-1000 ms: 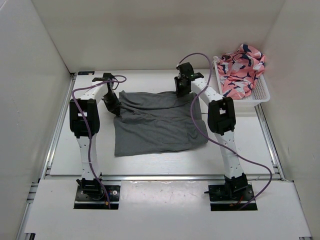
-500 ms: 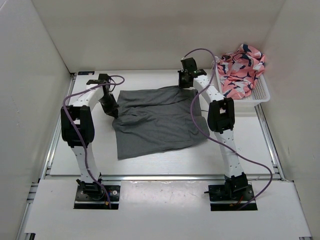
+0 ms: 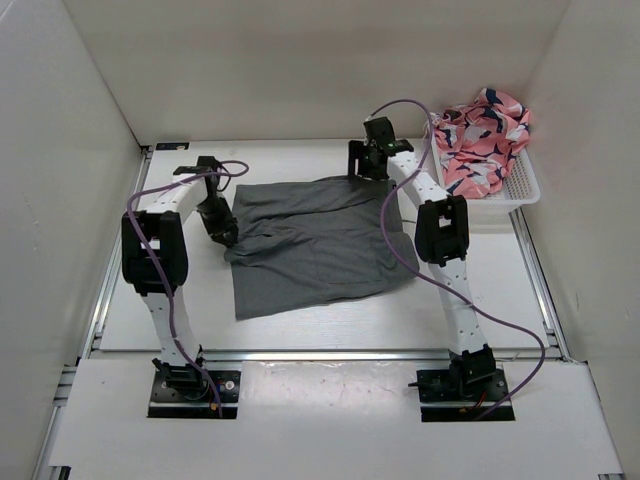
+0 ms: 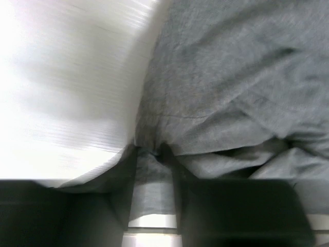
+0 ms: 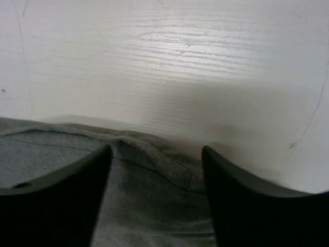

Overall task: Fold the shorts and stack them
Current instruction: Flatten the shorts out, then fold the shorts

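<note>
Dark grey shorts (image 3: 315, 240) lie flat mid-frame on the desk (image 3: 300, 325), unfolded. Left tool (image 3: 222, 228) sits narrow on their left edge, grip unclear; right tool (image 3: 360, 165) gapes wide. Next, probably: grasp both corners and fold.

White walls (image 3: 300, 60) enclose a white table (image 3: 300, 335), seemingly evenly lit.

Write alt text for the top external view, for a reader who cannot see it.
Dark grey shorts lie spread on a white table, the left arm's fingers at their left edge, the right arm's fingers at their far right corner. A white basket of pink patterned cloth stands far right.
</note>
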